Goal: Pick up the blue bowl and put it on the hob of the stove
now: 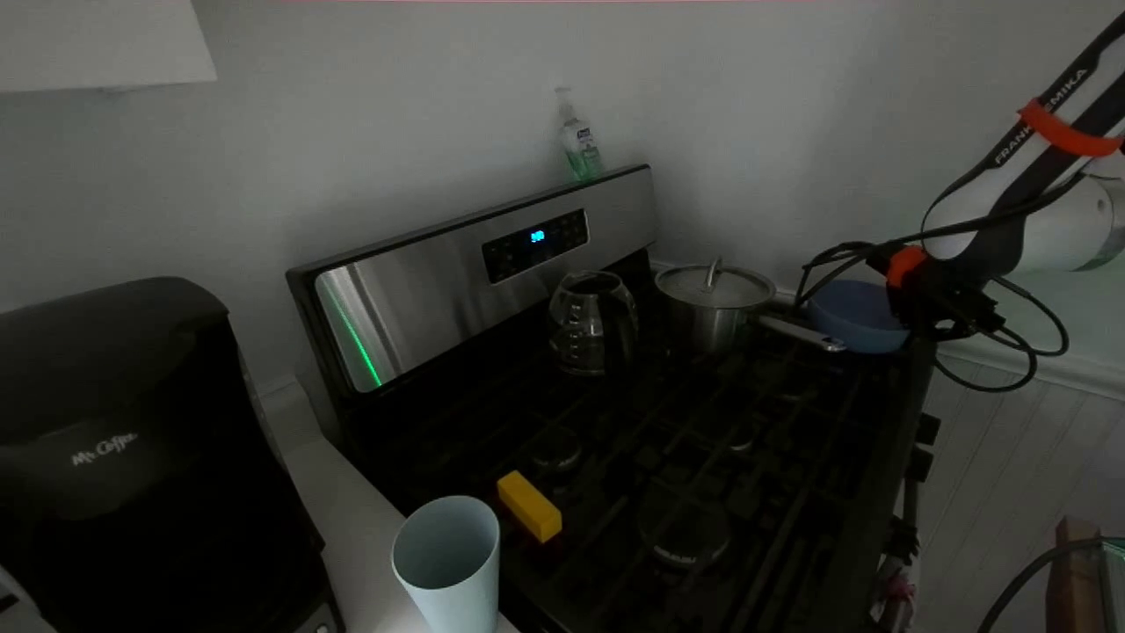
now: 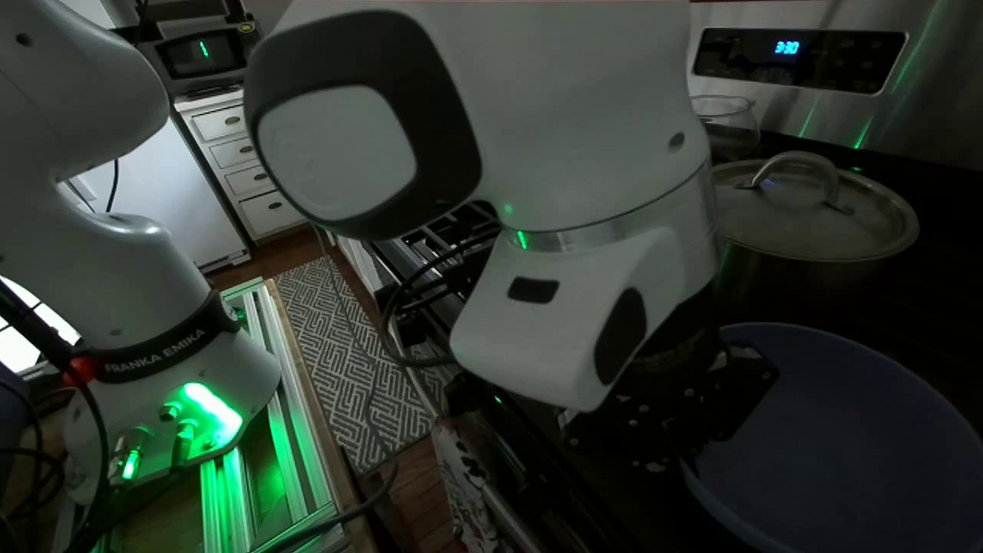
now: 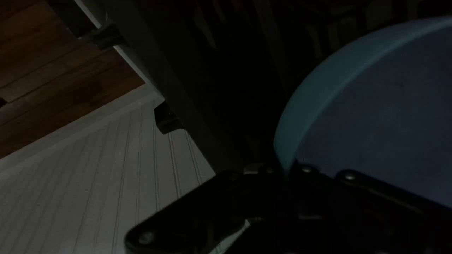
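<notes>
Dim grey wall [image 1: 422, 132] backs the stove [image 1: 422, 325], whose hob [image 1: 633, 448] is so dark it can barely be made out; the display [image 2: 786, 48] reads 3:30 in blue digits. Over the stove's right end, as one faces that display, reaches the robot arm [image 2: 568, 107]: FRANKA EMIKA is lettered on its base and, partly behind an orange strap [image 1: 1068, 132], along its limb. Beside the stove's left end stands a black coffee maker [image 1: 132, 396] marked Mr. Coffee, cut off by the frame. At the stove's right rear sits a steel pot [image 1: 714, 331], its contents hidden by the lid [image 1: 743, 286]. Nearer the stove's front at that same end, over the hob, is the blue bowl [image 1: 857, 318], its inside plain blue; whether its base touches the hob cannot be told. Clamped on the bowl's rim is the gripper [image 3: 289, 174], one finger inside and the other outside, both mostly in shadow. Near the stove's back panel [image 1: 620, 207] stands a glass carafe [image 1: 576, 330], too dark to tell what it holds. Beside the stove's left end a pale cup [image 1: 466, 589] opens upward, its base out of frame. At the top of the stove's back panel, a pump bottle [image 1: 582, 149] shows green in its lower part, its label too small to read. On the hob toward the stove's left end lies a yellow block [image 1: 530, 507].
</notes>
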`<control>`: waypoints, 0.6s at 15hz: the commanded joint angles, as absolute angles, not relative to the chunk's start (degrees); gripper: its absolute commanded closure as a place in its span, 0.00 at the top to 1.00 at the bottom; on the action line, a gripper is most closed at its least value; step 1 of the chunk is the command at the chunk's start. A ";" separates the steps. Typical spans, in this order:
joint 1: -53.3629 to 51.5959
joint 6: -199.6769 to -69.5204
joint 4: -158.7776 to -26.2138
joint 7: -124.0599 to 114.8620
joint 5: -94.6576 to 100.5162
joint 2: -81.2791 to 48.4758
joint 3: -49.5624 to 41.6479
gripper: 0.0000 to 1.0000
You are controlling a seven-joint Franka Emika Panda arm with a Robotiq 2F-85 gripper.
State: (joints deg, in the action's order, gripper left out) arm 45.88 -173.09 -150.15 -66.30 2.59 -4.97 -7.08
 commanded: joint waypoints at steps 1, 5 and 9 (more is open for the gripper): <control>44.59 -172.22 -147.67 -69.71 4.75 -6.94 -7.82 0.01; 43.80 -170.74 -149.01 -68.83 4.09 -4.39 -7.03 0.44; 42.89 -170.57 -151.46 -70.61 8.88 -0.03 -9.04 0.72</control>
